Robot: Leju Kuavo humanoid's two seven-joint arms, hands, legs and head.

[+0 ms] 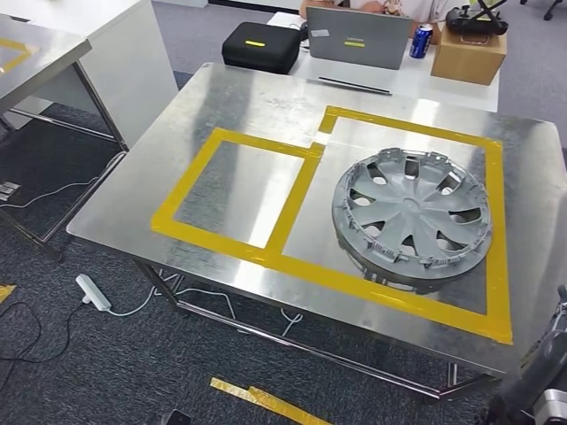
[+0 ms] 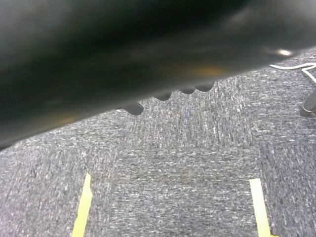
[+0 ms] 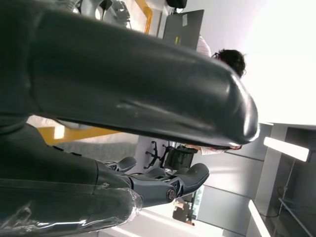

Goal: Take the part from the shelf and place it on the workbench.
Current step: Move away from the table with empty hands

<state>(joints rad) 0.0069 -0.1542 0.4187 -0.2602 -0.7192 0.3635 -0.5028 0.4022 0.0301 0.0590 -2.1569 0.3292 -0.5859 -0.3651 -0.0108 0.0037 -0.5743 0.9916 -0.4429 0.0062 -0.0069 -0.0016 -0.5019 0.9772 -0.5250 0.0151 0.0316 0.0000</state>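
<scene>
The part, a grey plastic wheel cover (image 1: 413, 217), lies flat on the steel workbench (image 1: 221, 106), inside the larger, right-hand yellow tape rectangle (image 1: 495, 221). My right hand (image 1: 545, 372) hangs below the bench's near right corner, apart from the cover. In the right wrist view this hand (image 3: 141, 98) has its thick thumb and dark fingers (image 3: 186, 177) stretched out and apart, with nothing between them. My left hand (image 2: 111, 54) is a dark blur over the grey carpet, only its fingertips (image 2: 133, 108) poking out, and nothing is held.
A smaller taped rectangle (image 1: 234, 190) on the bench's left half is bare. Behind the bench stand a laptop (image 1: 358, 37), a black case (image 1: 260, 46), a blue can (image 1: 421, 41) and a cardboard box (image 1: 468, 55), with a person (image 1: 401, 7) seated there. A power strip (image 1: 93, 292) and cables lie on the floor.
</scene>
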